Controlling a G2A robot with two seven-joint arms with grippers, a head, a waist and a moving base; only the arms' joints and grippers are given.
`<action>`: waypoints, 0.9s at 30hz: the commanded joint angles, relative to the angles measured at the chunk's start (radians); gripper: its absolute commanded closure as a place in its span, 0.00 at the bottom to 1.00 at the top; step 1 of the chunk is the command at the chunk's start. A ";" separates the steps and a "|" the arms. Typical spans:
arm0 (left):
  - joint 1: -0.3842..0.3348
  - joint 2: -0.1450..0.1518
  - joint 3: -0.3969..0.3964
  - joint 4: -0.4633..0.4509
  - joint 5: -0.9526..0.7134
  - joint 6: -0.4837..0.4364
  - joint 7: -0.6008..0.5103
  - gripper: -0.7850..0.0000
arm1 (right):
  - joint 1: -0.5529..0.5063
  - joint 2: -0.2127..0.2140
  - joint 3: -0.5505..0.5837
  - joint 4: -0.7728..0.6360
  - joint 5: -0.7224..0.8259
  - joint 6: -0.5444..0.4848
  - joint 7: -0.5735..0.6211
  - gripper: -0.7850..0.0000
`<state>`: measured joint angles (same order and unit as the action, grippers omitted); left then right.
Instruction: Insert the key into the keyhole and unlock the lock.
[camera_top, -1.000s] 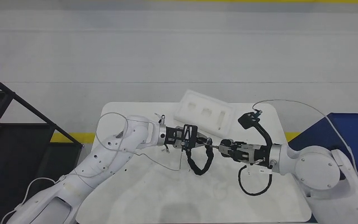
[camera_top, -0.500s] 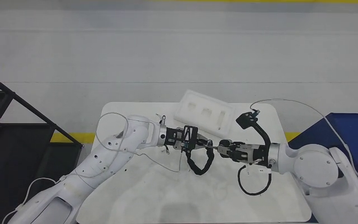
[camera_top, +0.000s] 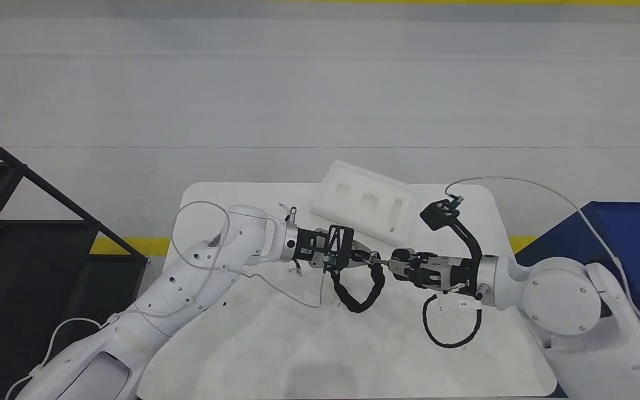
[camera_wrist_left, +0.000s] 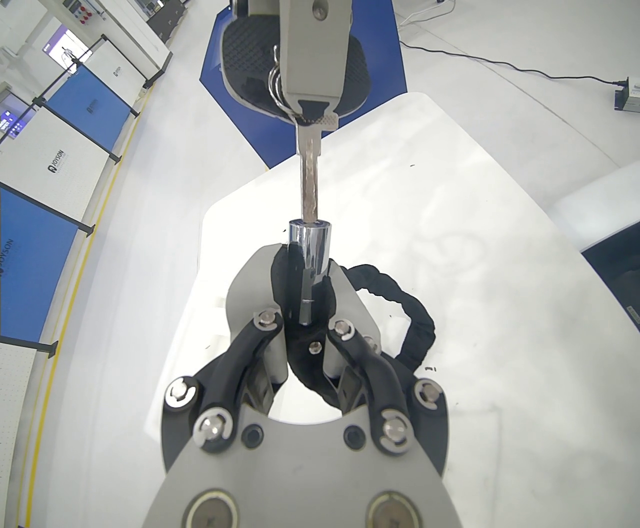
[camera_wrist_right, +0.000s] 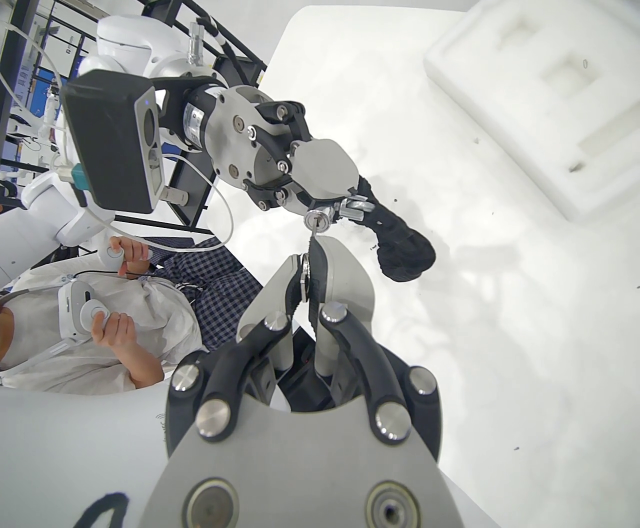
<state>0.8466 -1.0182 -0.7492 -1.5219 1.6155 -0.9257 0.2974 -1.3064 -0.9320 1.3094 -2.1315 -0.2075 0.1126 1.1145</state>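
My left gripper (camera_wrist_left: 305, 280) is shut on a lock (camera_wrist_left: 308, 250) with a chrome cylinder and a black fabric-covered cable loop (camera_wrist_left: 415, 325) hanging beside it. My right gripper (camera_wrist_right: 306, 272) is shut on the head of a silver key (camera_wrist_left: 310, 185). The key's tip sits in the keyhole at the cylinder's end (camera_wrist_right: 318, 218), with most of the blade still outside. In the top view the two grippers meet above the table's middle, the lock (camera_top: 352, 262) on the left side and the key (camera_top: 385, 264) between them.
A white foam tray (camera_top: 365, 198) with rectangular recesses lies at the back of the white table (camera_top: 300, 350). A black cable loop (camera_top: 450, 325) hangs under the right arm. A black frame stands off the table's left side.
The right gripper has barely moved. The left arm has stayed almost still.
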 joint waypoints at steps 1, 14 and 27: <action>0.001 0.000 -0.002 0.000 0.002 -0.002 0.002 1.00 | 0.001 0.000 -0.003 0.000 0.000 -0.001 0.002 1.00; 0.002 -0.003 -0.006 -0.003 0.017 -0.024 0.005 1.00 | 0.016 0.002 -0.027 0.004 -0.022 0.009 -0.007 1.00; -0.003 -0.013 -0.007 0.012 -0.031 -0.053 -0.026 1.00 | 0.035 0.001 -0.064 -0.002 -0.055 0.038 -0.019 1.00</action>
<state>0.8438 -1.0303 -0.7555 -1.5114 1.5878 -0.9785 0.2770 -1.2729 -0.9314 1.2486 -2.1324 -0.2550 0.1469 1.0974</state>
